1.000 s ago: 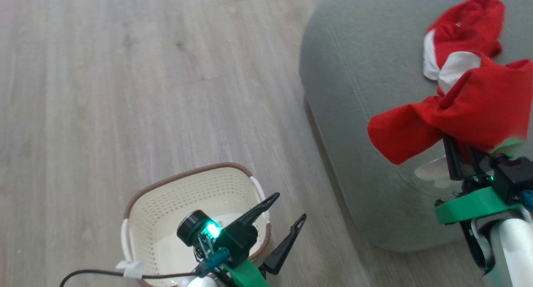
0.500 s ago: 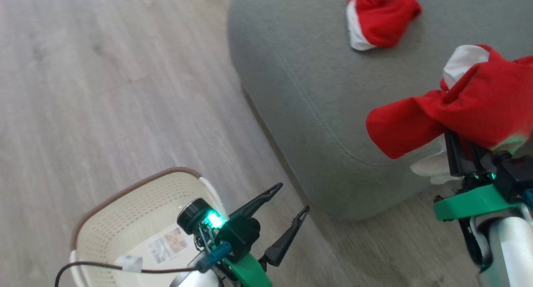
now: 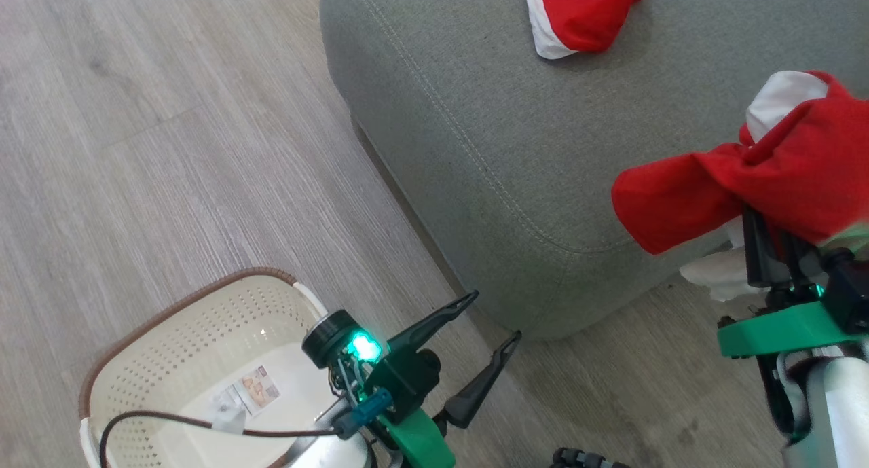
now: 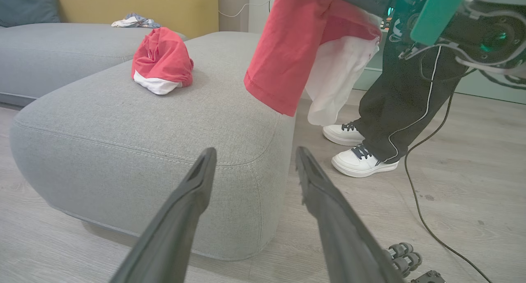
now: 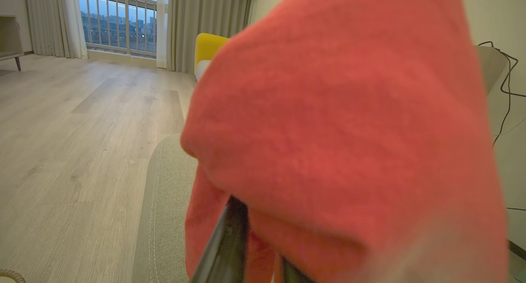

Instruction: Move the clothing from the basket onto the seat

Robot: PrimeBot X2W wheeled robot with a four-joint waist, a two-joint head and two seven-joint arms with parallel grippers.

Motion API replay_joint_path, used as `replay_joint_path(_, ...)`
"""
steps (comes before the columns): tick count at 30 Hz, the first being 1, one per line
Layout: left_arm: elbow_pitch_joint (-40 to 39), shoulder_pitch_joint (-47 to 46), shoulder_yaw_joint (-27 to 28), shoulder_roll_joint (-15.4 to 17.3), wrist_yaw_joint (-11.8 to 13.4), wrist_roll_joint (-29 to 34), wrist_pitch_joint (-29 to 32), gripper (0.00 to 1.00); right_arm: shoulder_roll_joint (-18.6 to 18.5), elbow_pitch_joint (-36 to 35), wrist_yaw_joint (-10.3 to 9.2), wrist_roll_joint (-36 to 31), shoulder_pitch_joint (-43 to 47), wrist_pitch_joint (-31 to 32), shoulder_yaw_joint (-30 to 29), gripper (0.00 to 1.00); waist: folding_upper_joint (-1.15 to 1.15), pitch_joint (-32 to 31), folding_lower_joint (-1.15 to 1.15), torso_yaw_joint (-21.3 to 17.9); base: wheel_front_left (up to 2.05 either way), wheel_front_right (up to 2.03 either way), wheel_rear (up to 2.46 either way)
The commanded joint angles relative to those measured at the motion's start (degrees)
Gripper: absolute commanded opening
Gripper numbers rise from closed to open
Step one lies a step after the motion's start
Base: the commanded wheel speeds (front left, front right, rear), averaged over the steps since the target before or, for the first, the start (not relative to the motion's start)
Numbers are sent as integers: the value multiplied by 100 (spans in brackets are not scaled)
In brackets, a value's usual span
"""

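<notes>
My right gripper (image 3: pixel 774 247) is shut on a red garment (image 3: pixel 747 176) with a white lining, which drapes over its fingers (image 5: pixel 230 242) and hides the tips. The garment hangs above the near corner of the grey-green seat (image 3: pixel 475 115). A second red garment (image 3: pixel 577 9) lies bunched on top of the seat (image 4: pixel 123 118), where it also shows as a red and white heap (image 4: pixel 162 61). The cream basket (image 3: pixel 197 293) stands on the floor at lower left, holding nothing but its paper sticker (image 3: pixel 254 390). My left gripper (image 3: pixel 496 314) is open beside the basket, pointing at the seat's side (image 4: pixel 254 151).
A person's dark trouser legs and white shoes (image 4: pixel 357 159) stand on the wooden floor just past the seat's corner. A black cable (image 4: pixel 427 184) trails across the floor there. Small black wheels (image 4: pixel 404 254) sit near my base. A yellow backrest (image 4: pixel 135 3) rises behind the seat.
The head view has swung toward the seat, so the basket has slid to the lower left of the picture. My right gripper still holds the red garment.
</notes>
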Motion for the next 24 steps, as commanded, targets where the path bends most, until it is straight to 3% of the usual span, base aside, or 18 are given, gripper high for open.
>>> replay_joint_path(1, -193, -191, 120, -51, -5, -11, -28, 100, -41, -236, -2, -48, -28, -55, 34, 0, 0, 4, -1, 5, 0, 0, 0)
replay_joint_path(13, -322, -258, 228, 26, -6, 167, -28, 100, -259, -396, -2, 41, -720, -55, -237, 0, 0, 287, -1, 167, 0, 0, 0)
replay_joint_path(24, -571, -896, 0, 462, -6, 331, -28, 100, -1001, -311, -2, 364, -2507, -55, -717, 0, 0, 1521, -1, 609, 0, 0, 0)
